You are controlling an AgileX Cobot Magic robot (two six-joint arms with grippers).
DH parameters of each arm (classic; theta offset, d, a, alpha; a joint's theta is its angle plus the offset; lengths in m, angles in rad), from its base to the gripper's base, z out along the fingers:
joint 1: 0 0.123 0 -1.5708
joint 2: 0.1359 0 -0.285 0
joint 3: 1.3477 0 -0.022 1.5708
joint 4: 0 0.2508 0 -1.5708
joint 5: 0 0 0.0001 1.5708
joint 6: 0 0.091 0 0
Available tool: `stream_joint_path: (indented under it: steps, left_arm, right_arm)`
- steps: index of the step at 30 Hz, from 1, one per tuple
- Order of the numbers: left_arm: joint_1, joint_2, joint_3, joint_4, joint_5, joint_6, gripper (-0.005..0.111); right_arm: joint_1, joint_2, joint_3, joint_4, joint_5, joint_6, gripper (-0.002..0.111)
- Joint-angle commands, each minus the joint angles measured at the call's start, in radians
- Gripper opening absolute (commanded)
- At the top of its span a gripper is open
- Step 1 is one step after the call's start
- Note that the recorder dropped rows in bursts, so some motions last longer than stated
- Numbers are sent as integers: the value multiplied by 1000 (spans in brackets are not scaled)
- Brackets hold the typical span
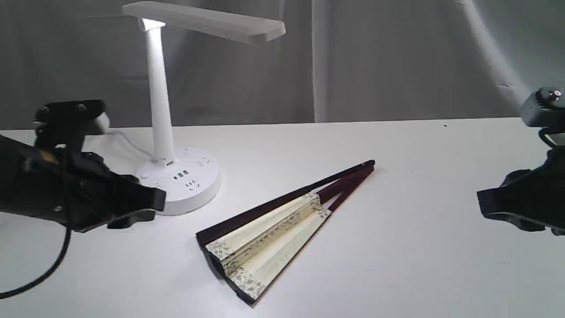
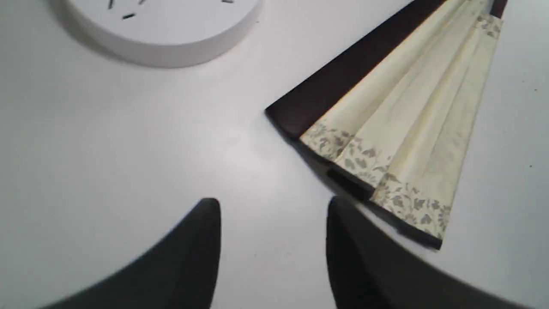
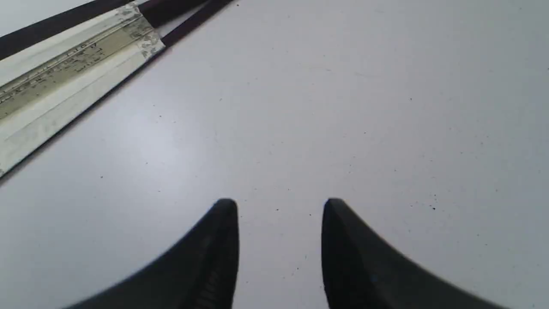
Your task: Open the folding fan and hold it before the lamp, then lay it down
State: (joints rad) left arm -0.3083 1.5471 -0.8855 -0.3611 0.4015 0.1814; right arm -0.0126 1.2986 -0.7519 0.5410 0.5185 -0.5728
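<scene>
The folding fan (image 1: 265, 234) has a matt cream paper leaf and dark, smooth wooden guards. The lamp (image 1: 161, 110) looks like smooth white plastic. My fingers (image 2: 188, 257) are matt black; the worktop (image 1: 419, 221) is smooth white with a soft sheen, finely speckled.

no legible text, fan (image 3: 64, 73) calligraphy blurred

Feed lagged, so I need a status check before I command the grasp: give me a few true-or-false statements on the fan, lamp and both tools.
1. The folding fan lies on the table, only partly spread. True.
2. The left tool and right tool are both open. True.
3. The left tool holds the folding fan. False: it holds nothing.
4. The lamp has tipped over. False: it stands upright.
</scene>
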Motion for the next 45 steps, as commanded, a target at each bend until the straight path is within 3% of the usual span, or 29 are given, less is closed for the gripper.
stream_joint_path:
  steps: [1,5,14,17,23,33,45]
  left_arm:
    - [-64,40,-5,5,-110,9,40]
    - [-121,102,-20,5,-158,6,40]
    - [-191,242,-159,3,-108,-1,40]
    - [-192,275,-192,3,-106,1,41]
    - [-203,338,-255,-4,-112,1,55]
    - [-253,454,-260,1,-335,41,55]
    - [-253,538,-260,1,-348,36,54]
  right_arm:
    - [4,0,-7,6,5,-6,33]
    - [4,0,-7,6,5,-4,33]
    - [4,0,-7,21,5,-4,33]
    - [4,0,-7,21,5,-4,33]
    - [4,0,-7,21,5,-4,33]
    - [4,0,-7,28,16,-4,33]
    - [4,0,-7,47,21,-2,33]
